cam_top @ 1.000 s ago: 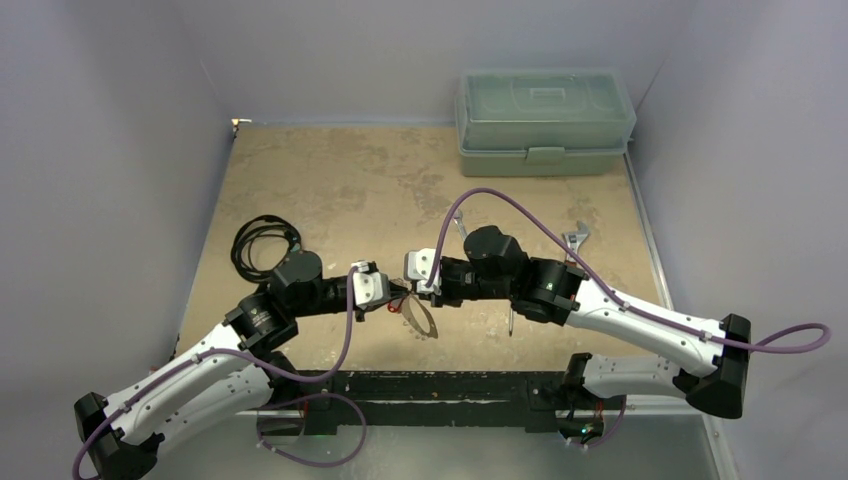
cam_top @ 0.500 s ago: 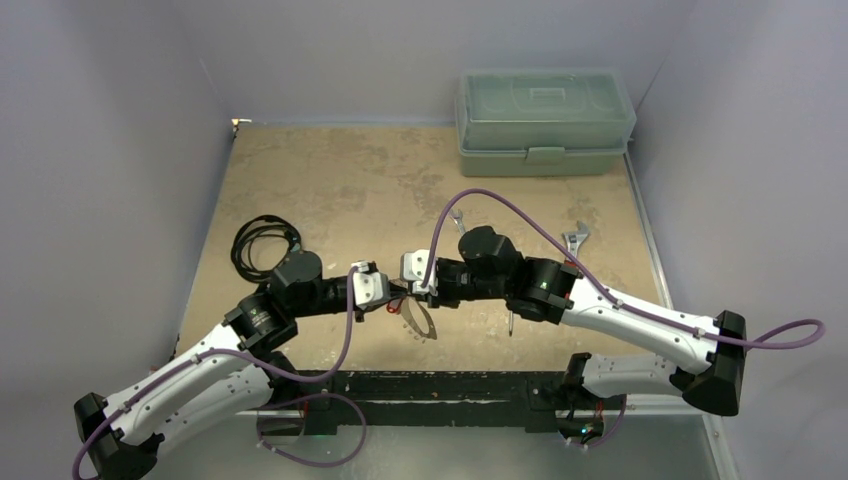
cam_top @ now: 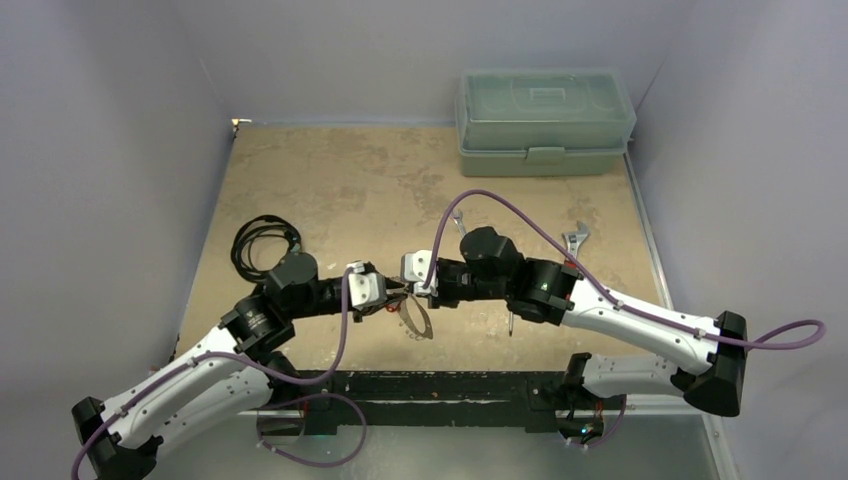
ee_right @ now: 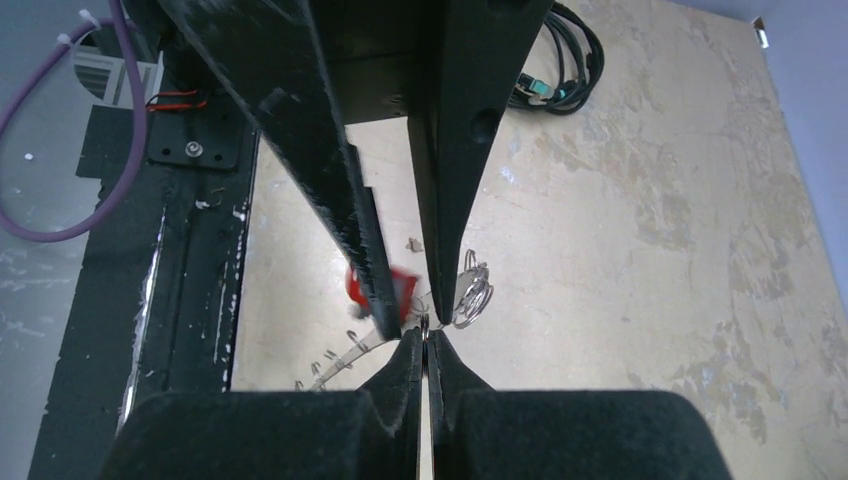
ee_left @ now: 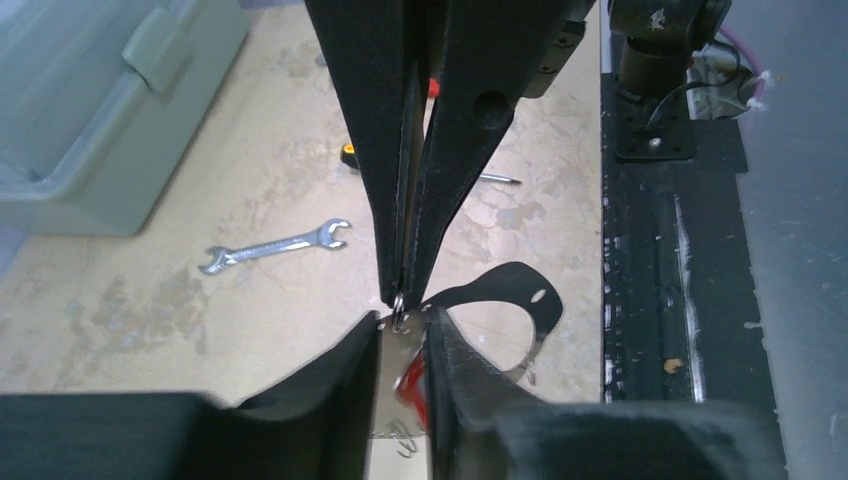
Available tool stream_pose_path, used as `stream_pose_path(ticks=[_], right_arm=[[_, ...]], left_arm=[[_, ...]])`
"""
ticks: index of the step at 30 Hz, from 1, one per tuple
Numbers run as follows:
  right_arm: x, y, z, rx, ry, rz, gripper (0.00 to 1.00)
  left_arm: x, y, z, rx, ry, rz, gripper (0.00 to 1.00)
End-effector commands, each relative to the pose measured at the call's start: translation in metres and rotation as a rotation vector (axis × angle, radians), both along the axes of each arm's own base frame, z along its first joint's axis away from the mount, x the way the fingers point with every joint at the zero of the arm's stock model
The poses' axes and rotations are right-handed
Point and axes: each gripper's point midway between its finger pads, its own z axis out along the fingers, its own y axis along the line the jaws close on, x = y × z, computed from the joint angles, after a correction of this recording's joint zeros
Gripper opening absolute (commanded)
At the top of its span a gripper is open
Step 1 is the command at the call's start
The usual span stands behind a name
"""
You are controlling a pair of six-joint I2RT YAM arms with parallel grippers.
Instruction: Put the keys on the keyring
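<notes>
The keyring (cam_top: 419, 318), a thin shiny oval band, hangs above the table between my two grippers. My left gripper (cam_top: 392, 296) is slightly open around its flat band (ee_left: 398, 372), with a red-tagged key (ee_left: 412, 385) between the fingers. My right gripper (cam_top: 408, 288) meets it tip to tip. In the right wrist view the right gripper (ee_right: 424, 335) is shut on the small silvery ring of a key (ee_right: 424, 323). The rest of that key is hidden between the fingers. The red tag (ee_right: 358, 284) and a cluster of small split rings (ee_right: 472, 295) hang beside the left gripper's fingers (ee_right: 350, 220).
A closed green toolbox (cam_top: 545, 120) stands at the back right. A coiled black cable (cam_top: 262, 242) lies at the left. A small open-ended spanner (ee_left: 275, 246), an adjustable wrench (cam_top: 575, 240) and a screwdriver (cam_top: 511, 322) lie on the table. A black base rail (cam_top: 440, 385) runs along the near edge.
Both grippers have edged slightly to the left, still tip to tip. The keyring has shifted a little with them. The left gripper has opened slightly and the right has closed.
</notes>
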Motion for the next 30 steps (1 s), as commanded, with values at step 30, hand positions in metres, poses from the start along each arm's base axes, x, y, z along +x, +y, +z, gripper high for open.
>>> stream_pose_path(ticks=[30], right_arm=[[0.012,0.002,0.079,0.424,-0.025,-0.147,0.00]], left_arm=[[0.008,0.001,0.050,-0.150,-0.104,0.050,0.31]])
